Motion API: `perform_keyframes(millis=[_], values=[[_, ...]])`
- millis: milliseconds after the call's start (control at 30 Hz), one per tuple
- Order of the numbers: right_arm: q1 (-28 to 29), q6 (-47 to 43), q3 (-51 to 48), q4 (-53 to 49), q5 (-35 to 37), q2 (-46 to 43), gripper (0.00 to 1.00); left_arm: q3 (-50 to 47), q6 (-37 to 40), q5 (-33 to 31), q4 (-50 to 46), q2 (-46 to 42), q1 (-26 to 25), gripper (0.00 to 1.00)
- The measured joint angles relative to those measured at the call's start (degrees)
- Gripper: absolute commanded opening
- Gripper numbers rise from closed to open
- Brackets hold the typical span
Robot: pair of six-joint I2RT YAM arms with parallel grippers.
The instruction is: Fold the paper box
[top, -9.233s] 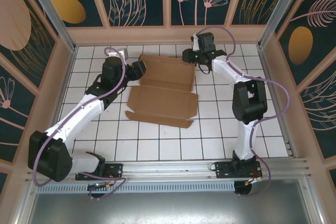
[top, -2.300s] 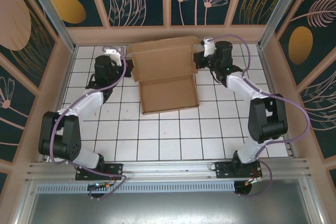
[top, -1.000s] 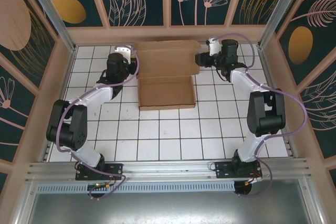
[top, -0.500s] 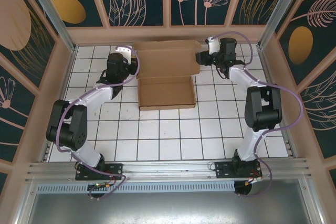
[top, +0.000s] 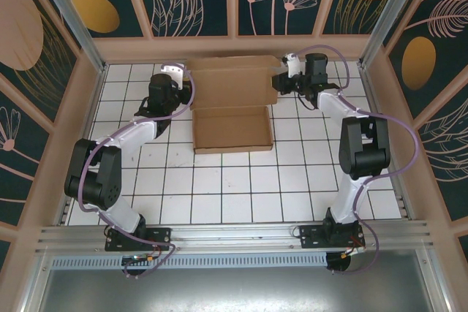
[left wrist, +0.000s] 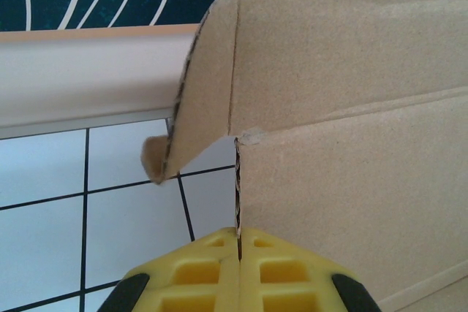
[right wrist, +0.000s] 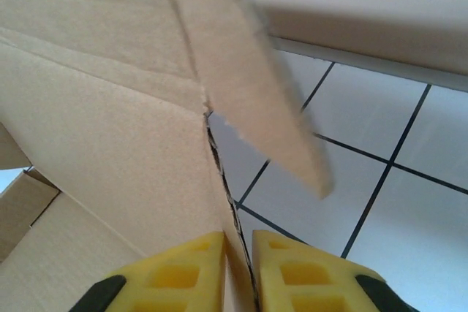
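Left gripper (left wrist: 238, 242): yellow pads pinched tight on the left wall edge of the plain brown cardboard paper box (top: 230, 126), no gap. Right gripper (right wrist: 238, 253): pads either side of the right wall edge, closing but not yet gripping it. These jaws stood wider apart a moment ago, so the right-side pinch is still forming. Both arms shifted too.

Outward: loose left corner flap (left wrist: 201, 93) hangs out beside the left grip, not tucked. Right corner flap (right wrist: 248, 71) sticks out the same way.

Box sits far centre on the white tiled table (top: 219, 195). Tall back panel is upright against the far wooden rail (top: 131, 49), shallow tray part on its near side. Seconds back it lay flat mid-table.

Judgement: left side now held, right grip still closing, so folding in side walls and corner flaps looks next. Well under way, not finished.
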Motion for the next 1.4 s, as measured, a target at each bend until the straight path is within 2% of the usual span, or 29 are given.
perform_keyframes(millis=[67, 233, 300, 500, 667, 833, 1200, 1400], values=[[0.4, 0.0, -0.2, 0.2, 0.9, -0.6, 0.00, 0.0, -0.2, 0.5, 0.0, 0.0, 0.0, 0.00], [3.7, 1.3, -3.6, 2.6, 9.9, -4.6, 0.00, -0.9, -3.9, 1.0, 3.0, -0.1, 0.1, 0.00], [5.9, 2.2, -6.6, 5.7, 15.1, -6.8, 0.00, -2.4, -5.7, 0.7, 5.1, -0.2, 0.3, 0.00], [10.0, 8.7, -14.7, 15.2, 24.4, -9.6, 0.00, -5.3, -11.1, -2.1, 8.4, -0.3, 0.0, 0.00], [11.6, 12.5, -16.8, 20.4, 32.0, -9.6, 0.00, -6.2, -12.4, -7.4, 11.3, -0.3, -3.5, 0.00], [14.1, 13.9, -21.3, 28.7, 38.7, -9.6, 0.00, -11.0, -13.7, -15.3, 17.9, -0.4, -6.8, 0.00], [15.5, 15.4, -31.8, 46.0, 39.5, -9.6, 0.01, -15.1, -14.9, -27.6, 24.4, -0.8, -12.2, 0.02], [16.2, 15.4, -37.7, 55.1, 39.1, -10.1, 0.02, -20.5, -14.9, -32.8, 31.3, -1.7, -15.3, 0.05]])
